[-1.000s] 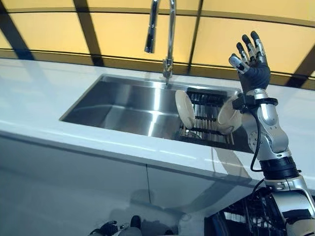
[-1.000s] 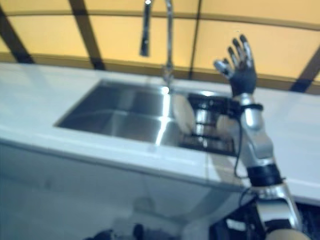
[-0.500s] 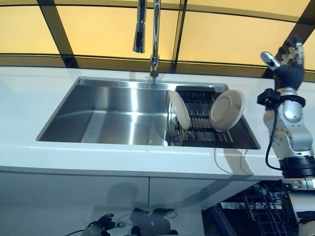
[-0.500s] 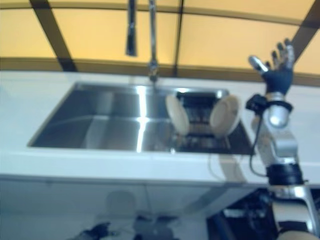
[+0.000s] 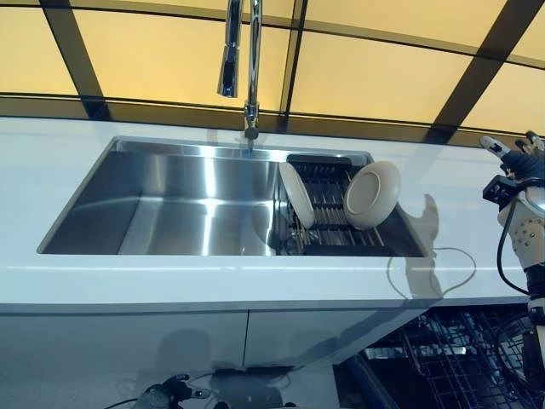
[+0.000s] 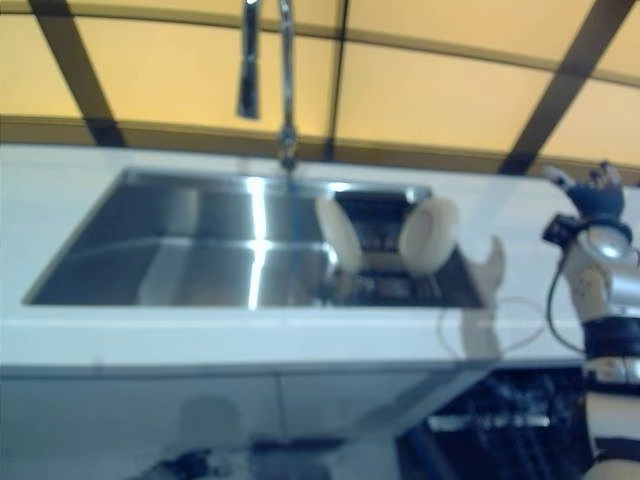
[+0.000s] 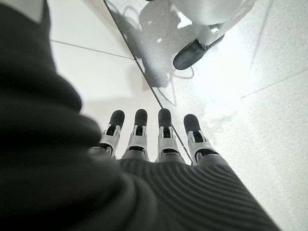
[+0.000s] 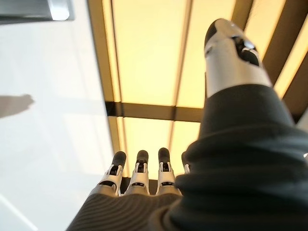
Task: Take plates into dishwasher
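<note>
The right robot hand (image 5: 521, 162) is raised at about 3 o'clock in the head view, out over the white worktop (image 5: 51, 145) well to the right of the sink (image 5: 170, 204). Its fingers are straight and a bit spread, thumb sticking out on its own, and it's holding nothing. Its wrist view just shows fingers pointing at the yellow wall panels (image 8: 149, 53) with dark strips between them.

The left robot hand (image 7: 159, 144) hangs low, down at roughly 7 o'clock in the head view. Its own wrist view shows the fingers straight in a row over pale floor (image 7: 269, 120), nothing in it either.

The plates are sitting in the dark rack (image 5: 336, 213) in the right half of the sink, around the middle of the view. One plate (image 5: 295, 194) stands on edge at the rack's left end, the other plate (image 5: 372, 194) leans at the right end with its face turned toward us. They're apart from each other, rack bars between them.

The tall tap (image 5: 243, 68) stands at 12 o'clock behind the sink, spout hanging over the basin. At about 5 o'clock, below the worktop edge, the dishwasher (image 5: 443, 358) is open with its wire basket showing.
</note>
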`<state>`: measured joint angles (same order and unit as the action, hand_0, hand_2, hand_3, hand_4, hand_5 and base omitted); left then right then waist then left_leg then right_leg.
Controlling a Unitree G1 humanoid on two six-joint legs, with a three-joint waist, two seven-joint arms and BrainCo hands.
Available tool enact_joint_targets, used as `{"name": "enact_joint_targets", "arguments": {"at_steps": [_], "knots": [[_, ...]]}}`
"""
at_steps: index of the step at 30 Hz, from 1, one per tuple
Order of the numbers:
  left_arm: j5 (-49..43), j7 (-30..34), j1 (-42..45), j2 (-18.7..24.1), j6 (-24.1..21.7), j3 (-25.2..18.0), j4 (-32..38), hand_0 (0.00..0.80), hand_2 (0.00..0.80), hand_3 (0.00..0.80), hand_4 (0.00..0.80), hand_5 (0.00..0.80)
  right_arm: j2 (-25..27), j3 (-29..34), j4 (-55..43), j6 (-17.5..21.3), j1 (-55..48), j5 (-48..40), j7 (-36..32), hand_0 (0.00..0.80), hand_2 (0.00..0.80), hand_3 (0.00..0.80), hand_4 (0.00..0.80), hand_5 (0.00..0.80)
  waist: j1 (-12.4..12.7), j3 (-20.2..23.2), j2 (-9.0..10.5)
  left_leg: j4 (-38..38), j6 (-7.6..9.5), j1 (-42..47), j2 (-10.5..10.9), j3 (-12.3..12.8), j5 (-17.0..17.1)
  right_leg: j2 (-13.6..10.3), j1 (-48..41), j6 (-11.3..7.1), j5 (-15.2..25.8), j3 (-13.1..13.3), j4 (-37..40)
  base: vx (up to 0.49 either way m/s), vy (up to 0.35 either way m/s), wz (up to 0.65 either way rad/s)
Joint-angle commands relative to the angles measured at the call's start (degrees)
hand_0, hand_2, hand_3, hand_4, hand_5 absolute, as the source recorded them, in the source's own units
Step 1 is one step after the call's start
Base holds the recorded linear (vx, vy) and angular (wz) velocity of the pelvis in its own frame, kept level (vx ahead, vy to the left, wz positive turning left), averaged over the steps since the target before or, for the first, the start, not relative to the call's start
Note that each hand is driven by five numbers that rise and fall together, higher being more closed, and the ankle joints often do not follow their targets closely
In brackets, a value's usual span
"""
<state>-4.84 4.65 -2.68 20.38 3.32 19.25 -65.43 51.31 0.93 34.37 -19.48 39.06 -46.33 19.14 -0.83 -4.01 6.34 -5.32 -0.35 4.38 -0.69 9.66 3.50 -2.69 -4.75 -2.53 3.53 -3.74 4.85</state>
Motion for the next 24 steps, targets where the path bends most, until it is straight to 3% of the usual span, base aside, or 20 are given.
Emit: {"name": "enact_joint_targets", "arguments": {"at_steps": [1,8,24], "knots": [[-0.38,0.64,-2.62,1.29,0.39,3.91,-1.30,0.000,0.000,0.000,0.000,0.000,5.47,-3.35,2.68,-1.62,10.45,-2.40,-3.57,0.000,0.000,0.000,0.000,0.000,1.39,1.45,-0.35,0.32,0.91,0.75,0.48,0.29,-4.05,-3.77,1.20,-5.65,1.02,-2.43,-3.74,0.042,0.011,-0.01],[-0.91,0.93,-2.55,1.96,0.77,4.66,-1.12,0.000,0.000,0.000,0.000,0.000,5.65,-7.06,5.27,-6.42,13.61,-6.12,-9.29,0.000,0.000,0.000,0.000,0.000,1.81,1.32,0.07,0.32,0.89,1.14,0.38,0.35,-4.21,-4.02,1.37,-5.82,1.01,-3.06,-4.30,0.006,-0.001,-0.01],[-1.38,0.75,-1.65,1.51,-0.19,4.70,-1.39,0.000,0.000,0.000,0.000,0.000,0.12,-9.44,4.13,-10.40,12.36,-6.82,-13.77,0.000,0.000,0.000,0.000,0.000,2.84,0.49,-0.06,0.32,0.68,1.18,0.52,-0.83,-4.20,-3.69,1.06,-5.18,-0.06,-4.08,-4.77,0.002,-0.004,0.02]]}}
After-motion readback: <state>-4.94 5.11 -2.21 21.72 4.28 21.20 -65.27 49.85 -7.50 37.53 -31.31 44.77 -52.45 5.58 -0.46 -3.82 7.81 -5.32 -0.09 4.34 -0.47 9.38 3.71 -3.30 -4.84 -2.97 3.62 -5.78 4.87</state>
